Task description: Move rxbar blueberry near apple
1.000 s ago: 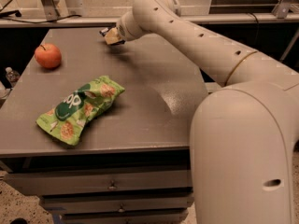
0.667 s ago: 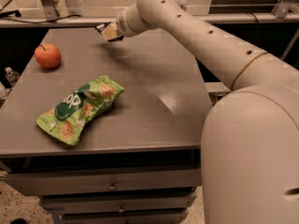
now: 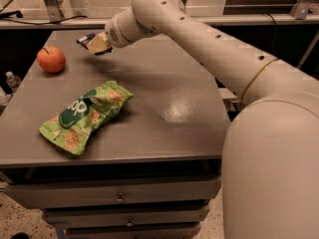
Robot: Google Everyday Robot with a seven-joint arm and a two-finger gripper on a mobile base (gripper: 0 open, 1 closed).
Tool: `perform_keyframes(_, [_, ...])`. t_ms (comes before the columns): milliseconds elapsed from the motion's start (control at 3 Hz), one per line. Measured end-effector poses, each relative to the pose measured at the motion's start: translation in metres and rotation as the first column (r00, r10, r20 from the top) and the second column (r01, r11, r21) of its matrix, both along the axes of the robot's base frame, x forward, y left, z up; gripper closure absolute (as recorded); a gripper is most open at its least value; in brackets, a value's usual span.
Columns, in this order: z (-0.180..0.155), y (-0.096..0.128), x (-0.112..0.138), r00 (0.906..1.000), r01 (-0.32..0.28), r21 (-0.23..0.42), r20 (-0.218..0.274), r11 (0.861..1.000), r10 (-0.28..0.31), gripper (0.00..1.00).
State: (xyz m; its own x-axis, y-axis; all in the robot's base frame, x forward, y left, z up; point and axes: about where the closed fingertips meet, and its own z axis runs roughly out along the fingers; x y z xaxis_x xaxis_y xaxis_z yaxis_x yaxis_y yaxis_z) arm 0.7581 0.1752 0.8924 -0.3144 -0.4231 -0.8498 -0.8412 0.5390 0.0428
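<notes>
The red-orange apple with a short dark stem sits at the far left of the grey table. My gripper hovers above the table's back left part, to the right of the apple. It is shut on the rxbar blueberry, a small dark navy wrapper that sticks out to the left between the pale fingers. The bar is held clear of the table, apart from the apple.
A large green chip bag lies at the front left of the table. My white arm reaches from the right across the table's back. Drawers sit below the table front. A metal frame stands behind the table.
My gripper has carried the rxbar blueberry leftward, closer to the apple. The apple and chip bag have not moved.
</notes>
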Motion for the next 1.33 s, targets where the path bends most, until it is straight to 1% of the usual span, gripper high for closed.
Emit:
perform_keyframes(333, [-0.008, 0.023, -0.019, 0.998, -0.062, -0.007, -0.015, 0.998, 0.062, 1.0])
perform_keyframes(667, [-0.016, 0.033, -0.028, 0.9958, -0.088, -0.016, -0.028, 0.996, 0.087, 1.0])
perform_keyframes(1000, [-0.017, 0.033, -0.029, 0.9957, -0.089, -0.016, -0.029, 0.996, 0.088, 1.0])
perform_keyframes(1333, [-0.028, 0.039, -0.035, 0.9939, -0.101, -0.019, -0.047, 0.995, 0.1, 1.0])
